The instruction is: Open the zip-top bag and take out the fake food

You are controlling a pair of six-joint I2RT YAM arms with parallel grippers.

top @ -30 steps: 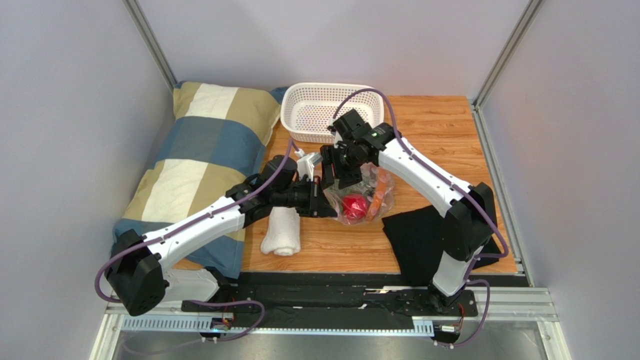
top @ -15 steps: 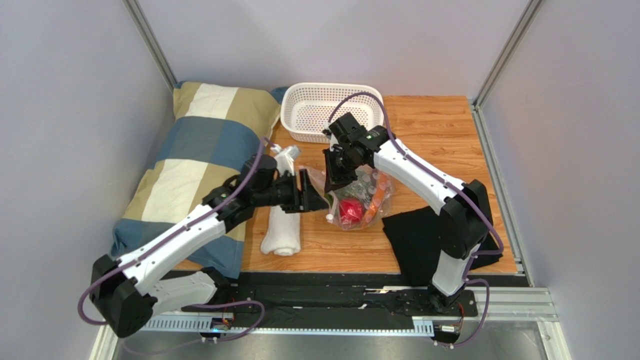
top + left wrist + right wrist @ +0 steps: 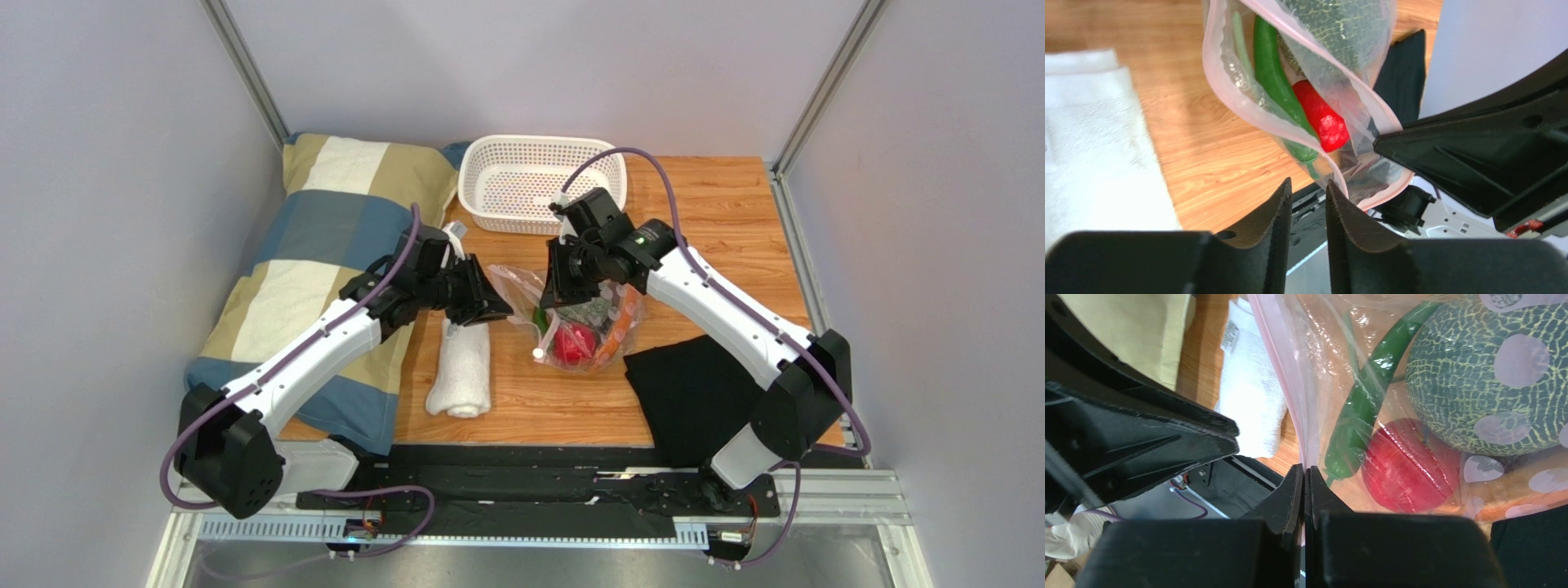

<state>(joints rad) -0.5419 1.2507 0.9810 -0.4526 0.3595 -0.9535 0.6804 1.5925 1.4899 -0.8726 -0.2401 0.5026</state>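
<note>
Grey matte walls [image 3: 528, 61] close three sides of a wood-grain surface [image 3: 724, 214] with smooth, pale orange planks.

Reference item: basket [image 3: 540, 184], white plastic, oblong, with perforated lattice walls, standing at the far edge of the surface.

- Left of basket: pillow [image 3: 325, 263], soft fabric checked in blue, cream and tan.
- Near-left of basket: towel [image 3: 458, 374], white terry with a coarse nap, rolled into a cylinder.
- Near-right of basket, well apart: cloth [image 3: 693, 392], flat, black and matte.

Bag [image 3: 601, 349]: just on the near side of basket. It is clear crinkly film with pale round dots and a pink zip strip, and the mouth is parted.

Food [image 3: 574, 343]: all of it is inside bag.

- Melon [image 3: 1475, 380]: round and green, with raised pale netting.
- Pepper [image 3: 1364, 410]: slim, curved, glossy green.
- Tomato [image 3: 1407, 465]: red, ball-shaped, with a faintly dimpled skin.
- Orange piece [image 3: 1511, 505]: long, with most of its length showing.

Right end effector [image 3: 1304, 468]: on the near side of basket. The black fingers are pressed together and pinch the pink strip at the bag mouth.

Left end effector [image 3: 1309, 182]: near-left of basket. The fingers are parted by a narrow gap with nothing between them. The bag rim reaches one fingertip, but whether it touches cannot be told.
</note>
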